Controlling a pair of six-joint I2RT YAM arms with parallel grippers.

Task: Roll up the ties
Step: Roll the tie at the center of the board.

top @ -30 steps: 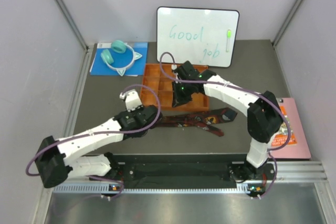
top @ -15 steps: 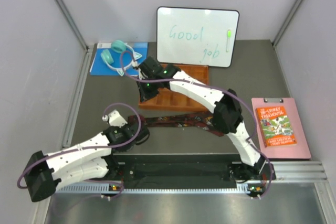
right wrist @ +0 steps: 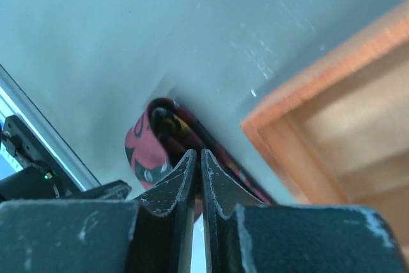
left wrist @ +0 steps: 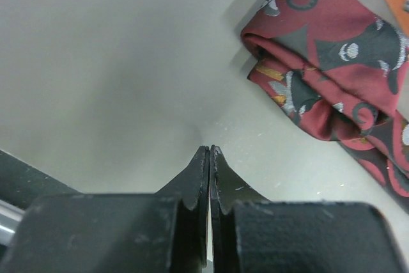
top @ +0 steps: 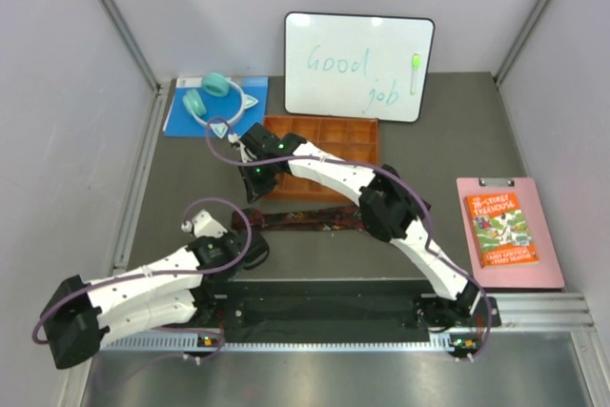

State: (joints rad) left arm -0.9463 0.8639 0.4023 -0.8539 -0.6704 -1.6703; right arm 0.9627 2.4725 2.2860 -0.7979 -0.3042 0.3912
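Two closed pincers [left wrist: 209, 149] [right wrist: 197, 153], one tray [top: 322, 122], one tie unrolled

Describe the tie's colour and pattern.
Maroon-red tie with dark swirling shapes and small white and orange accents; the left wrist view shows it best.

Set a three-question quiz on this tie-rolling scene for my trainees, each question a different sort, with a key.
1. True or false: the left gripper is shut on the tie.
2. Where does the tie lie? A) inside the orange tray; B) on the table, in front of the tray; C) draped over the tray's rim.
3. Fill in: the whiteboard reads "Good ___".
Key: 1 false (shut, but empty); 2 B; 3 job.
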